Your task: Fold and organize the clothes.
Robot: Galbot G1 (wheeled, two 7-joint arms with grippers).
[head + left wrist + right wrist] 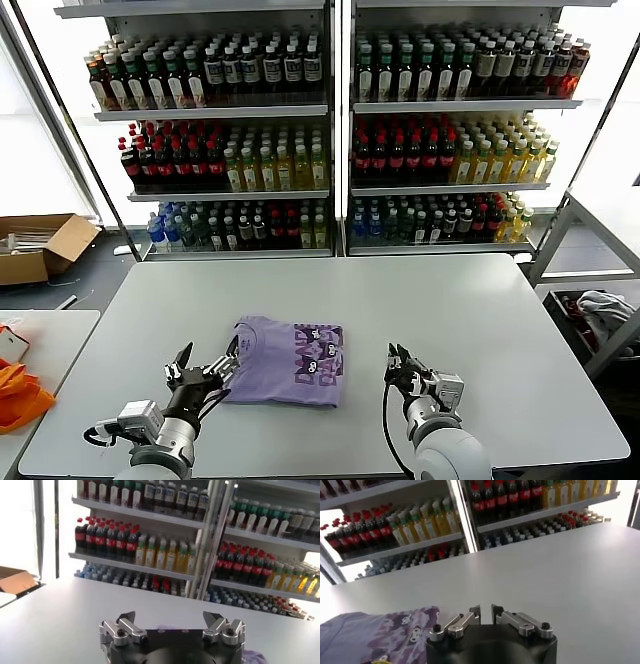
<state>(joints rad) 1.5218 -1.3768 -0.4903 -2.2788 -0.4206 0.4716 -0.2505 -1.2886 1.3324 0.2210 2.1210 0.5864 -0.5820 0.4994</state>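
Looking down, I see both arms cut off at the near edge, only wrists showing over the surface (480,310). My left claw (203,368) stands wide, empty, at the folded lavender T-shirt (290,373)'s left edge. My right claw (398,362) shows a narrow gap, holding nothing, just right of the shirt.

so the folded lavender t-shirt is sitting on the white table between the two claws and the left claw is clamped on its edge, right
Not quite. The folded lavender fabric T-shirt does lie on the white table between the claws, but the left claw is open beside its edge, not clamped on it. The left wrist view shows nothing between its fingers. The right claw is apart from the shirt.
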